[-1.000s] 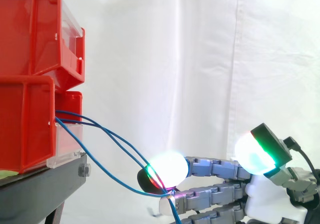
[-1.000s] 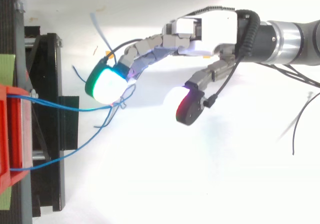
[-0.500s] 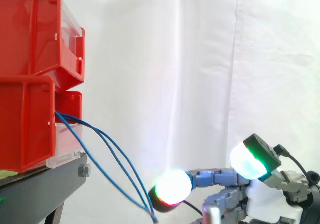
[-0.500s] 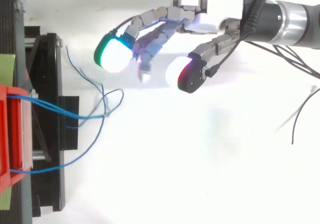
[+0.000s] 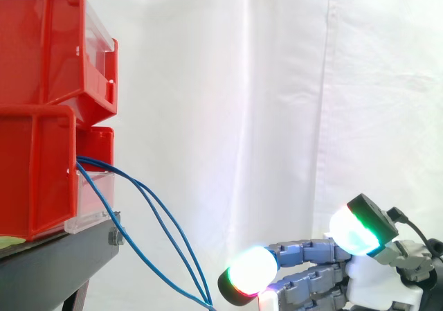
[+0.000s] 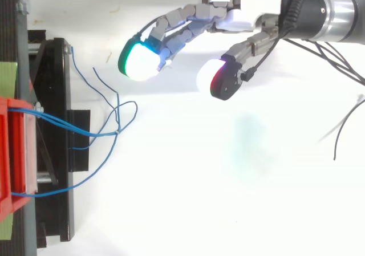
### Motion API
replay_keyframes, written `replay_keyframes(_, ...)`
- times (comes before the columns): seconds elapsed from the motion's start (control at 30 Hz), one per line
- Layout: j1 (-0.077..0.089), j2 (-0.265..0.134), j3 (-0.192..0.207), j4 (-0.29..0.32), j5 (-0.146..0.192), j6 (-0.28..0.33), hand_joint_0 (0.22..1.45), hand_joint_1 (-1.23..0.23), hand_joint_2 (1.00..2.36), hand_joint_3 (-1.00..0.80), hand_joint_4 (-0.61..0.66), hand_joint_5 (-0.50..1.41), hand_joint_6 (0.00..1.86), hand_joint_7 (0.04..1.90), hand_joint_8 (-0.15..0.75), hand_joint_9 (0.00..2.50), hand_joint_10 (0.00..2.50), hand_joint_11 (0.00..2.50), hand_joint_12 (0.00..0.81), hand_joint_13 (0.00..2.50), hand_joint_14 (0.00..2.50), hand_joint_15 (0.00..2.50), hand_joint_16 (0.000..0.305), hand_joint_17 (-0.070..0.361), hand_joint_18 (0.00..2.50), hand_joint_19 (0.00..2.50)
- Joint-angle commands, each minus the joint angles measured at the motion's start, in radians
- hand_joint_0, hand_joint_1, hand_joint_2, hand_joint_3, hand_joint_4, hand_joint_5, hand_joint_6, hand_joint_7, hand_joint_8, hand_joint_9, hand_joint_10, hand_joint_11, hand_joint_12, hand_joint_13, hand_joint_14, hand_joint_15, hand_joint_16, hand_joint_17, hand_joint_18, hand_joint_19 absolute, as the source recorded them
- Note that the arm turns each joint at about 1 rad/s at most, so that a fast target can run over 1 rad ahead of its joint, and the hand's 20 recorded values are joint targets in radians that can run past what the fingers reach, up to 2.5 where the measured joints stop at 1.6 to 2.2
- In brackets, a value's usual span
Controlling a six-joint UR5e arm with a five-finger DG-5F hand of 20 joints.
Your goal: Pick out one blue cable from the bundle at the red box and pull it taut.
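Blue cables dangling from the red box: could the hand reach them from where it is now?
Probably yes. The open hand holds nothing and is apart from the blue cables, which hang slack from the red box; nothing lies between.

I read no text, number, brand or sign in either view. Red bins [image 5: 41, 48]: clear front panel [image 5: 93, 203] carries no print I can make out. Green strip [image 6: 8, 76] beside black stand [image 6: 57, 96]: no marks legible from here.
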Motion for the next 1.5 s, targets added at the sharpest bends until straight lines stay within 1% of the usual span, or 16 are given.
replay_keyframes(0.0, -0.005, 0.006, 0.0, 0.0, -0.016, -0.001, 0.5, -0.6, 1.0, -0.5, 0.19, -0.21, 0.5, 0.62, 0.246, 0.57, 0.01, 0.21, 0.451, 0.34, 0.01, 0.15, 0.067, 0.15, 0.39, 0.55)
replay_keyframes(0.17, -0.009, 0.028, 0.0, -0.009, -0.01, -0.004, 0.5, -0.61, 1.0, -0.5, 0.18, -0.21, 0.5, 0.6, 0.234, 0.43, 0.0, 0.03, 0.41, 0.17, 0.0, 0.05, 0.061, 0.138, 0.22, 0.44)
replay_keyframes(0.2, -0.009, 0.036, 0.005, -0.014, 0.003, -0.006, 0.5, -0.61, 1.0, -0.5, 0.18, -0.21, 0.5, 0.6, 0.233, 0.43, 0.0, 0.02, 0.409, 0.17, 0.0, 0.05, 0.061, 0.137, 0.21, 0.43)
replay_keyframes(0.3, -0.003, 0.034, 0.032, -0.043, 0.069, -0.007, 0.5, -0.61, 1.0, -0.5, 0.18, -0.21, 0.5, 0.6, 0.232, 0.4, 0.0, 0.0, 0.402, 0.15, 0.0, 0.04, 0.061, 0.137, 0.19, 0.43)
replay_keyframes(0.33, 0.001, 0.034, 0.038, -0.06, 0.112, -0.01, 0.5, -0.61, 1.0, -0.5, 0.18, -0.21, 0.5, 0.6, 0.232, 0.4, 0.0, 0.0, 0.402, 0.14, 0.0, 0.04, 0.061, 0.136, 0.18, 0.42)
replay_keyframes(0.4, 0.008, 0.034, 0.043, -0.08, 0.161, -0.024, 0.5, -0.61, 1.0, -0.5, 0.18, -0.21, 0.5, 0.61, 0.232, 0.4, 0.0, 0.01, 0.402, 0.14, 0.0, 0.04, 0.06, 0.136, 0.18, 0.42)
replay_keyframes(0.43, 0.014, 0.034, 0.041, -0.1, 0.208, -0.045, 0.5, -0.61, 1.0, -0.5, 0.18, -0.21, 0.5, 0.61, 0.232, 0.41, 0.0, 0.02, 0.402, 0.14, 0.0, 0.05, 0.06, 0.136, 0.17, 0.44)
replay_keyframes(0.5, 0.023, 0.034, 0.043, -0.107, 0.25, -0.082, 0.5, -0.61, 1.0, -0.5, 0.19, -0.21, 0.5, 0.61, 0.232, 0.42, 0.0, 0.03, 0.4, 0.15, 0.0, 0.04, 0.06, 0.135, 0.18, 0.43)
replay_keyframes(0.57, 0.034, 0.031, 0.043, -0.107, 0.273, -0.107, 0.51, -0.62, 1.0, -0.5, 0.19, -0.21, 0.5, 0.62, 0.234, 0.45, 0.0, 0.05, 0.397, 0.16, 0.0, 0.04, 0.059, 0.133, 0.19, 0.44)
replay_keyframes(0.8, 0.067, 0.016, 0.043, -0.101, 0.285, -0.191, 0.53, -0.63, 1.0, -0.5, 0.21, -0.2, 0.5, 0.64, 0.236, 0.52, 0.0, 0.09, 0.394, 0.23, 0.0, 0.06, 0.058, 0.13, 0.25, 0.44)
replay_keyframes(0.83, 0.077, 0.0, 0.043, -0.083, 0.29, -0.214, 0.53, -0.62, 1.0, -0.5, 0.21, -0.19, 0.5, 0.64, 0.239, 0.53, 0.0, 0.09, 0.394, 0.24, 0.0, 0.07, 0.057, 0.129, 0.26, 0.45)
replay_keyframes(0.97, 0.093, -0.023, 0.043, -0.037, 0.291, -0.236, 0.54, -0.62, 1.0, -0.5, 0.22, -0.19, 0.5, 0.64, 0.243, 0.56, 0.0, 0.12, 0.395, 0.27, 0.0, 0.08, 0.057, 0.128, 0.29, 0.46)
replay_keyframes(1.13, 0.11, -0.081, 0.06, 0.035, 0.302, -0.231, 0.54, -0.62, 1.0, -0.5, 0.23, -0.19, 0.5, 0.65, 0.248, 0.59, 0.01, 0.14, 0.396, 0.31, 0.0, 0.1, 0.057, 0.129, 0.32, 0.47)
replay_keyframes(1.17, 0.11, -0.081, 0.06, 0.035, 0.302, -0.231, 0.54, -0.62, 1.0, -0.5, 0.23, -0.19, 0.5, 0.65, 0.252, 0.6, 0.01, 0.15, 0.396, 0.31, 0.0, 0.1, 0.057, 0.129, 0.33, 0.47)
replay_keyframes(1.27, 0.117, -0.13, 0.109, 0.077, 0.305, -0.202, 0.54, -0.62, 1.0, -0.5, 0.23, -0.18, 0.5, 0.65, 0.255, 0.63, 0.01, 0.17, 0.396, 0.33, 0.0, 0.11, 0.057, 0.128, 0.34, 0.48)
replay_keyframes(1.47, 0.124, -0.133, 0.117, 0.083, 0.3, -0.182, 0.55, -0.62, 1.0, -0.5, 0.24, -0.18, 0.5, 0.66, 0.257, 0.67, 0.01, 0.19, 0.393, 0.37, 0.0, 0.11, 0.056, 0.126, 0.37, 0.47)
